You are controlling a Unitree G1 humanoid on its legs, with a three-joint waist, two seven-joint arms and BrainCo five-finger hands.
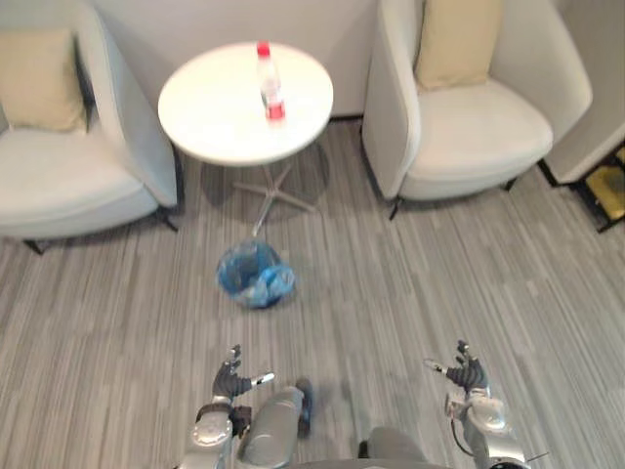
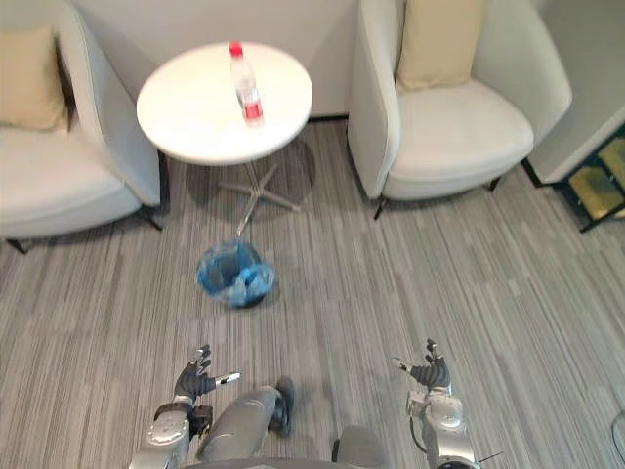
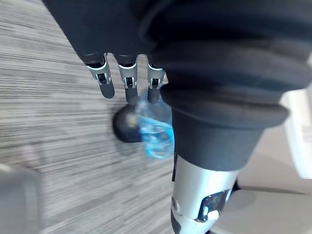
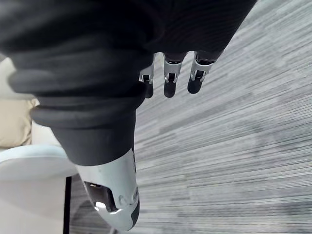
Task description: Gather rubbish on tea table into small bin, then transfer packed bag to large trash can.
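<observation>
We're on the striped carpet floor, facing the round white desk at the far side, and there's the one piece of rubbish on it: a clear plastic bottle with a red cap and red label, upright, a little right of the desk's middle. Down on the floor, just on the near side of the desk's foot, sits the small bin, lined with a blue bag that lies loose and crumpled over its rim. Our left hand hangs low at the near left, fingers spread and relaxed, nothing in it. Our right hand at the near right is the same, open and empty. Both are well apart from bottle and bin. Now, that bottle: it looks light, smooth and round, so we reckon it could slip or topple if nudged near the cap. We'd curl the fingers round its body at the label. The bag looks thin and floppy, best gathered at its rim
</observation>
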